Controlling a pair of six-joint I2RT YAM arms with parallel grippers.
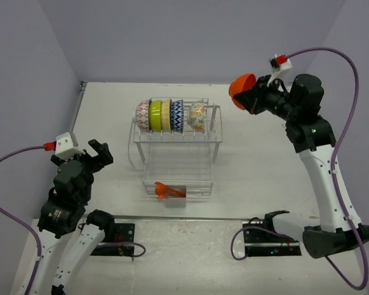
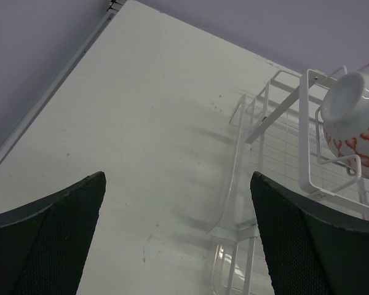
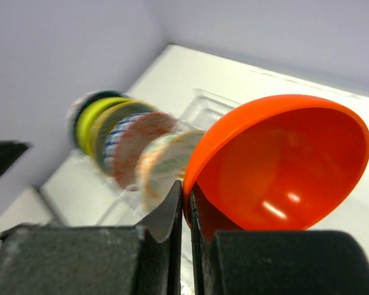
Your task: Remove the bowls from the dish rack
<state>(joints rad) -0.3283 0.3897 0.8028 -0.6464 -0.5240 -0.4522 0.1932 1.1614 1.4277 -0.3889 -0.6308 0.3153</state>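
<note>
The white wire dish rack (image 1: 214, 145) stands mid-table with several bowls on edge in its upper shelf, from the red-patterned bowl (image 1: 142, 115) on the left to the white floral bowl (image 1: 197, 117) on the right. My right gripper (image 1: 253, 98) is raised to the right of the rack, shut on the rim of the plain orange bowl (image 1: 242, 90). In the right wrist view the jaws (image 3: 186, 190) pinch that bowl's rim (image 3: 283, 166), with the racked bowls blurred behind. My left gripper (image 1: 97, 152) is open left of the rack, with nothing between its fingers (image 2: 178, 184). The red-patterned bowl (image 2: 357, 123) and the rack (image 2: 307, 141) show at upper right.
Orange utensils (image 1: 166, 192) lie in the small holder at the rack's front. A clear drip tray (image 2: 230, 184) juts from the rack's left side. Grey walls close in the table on the left, back and right. Purple cables loop from both arms.
</note>
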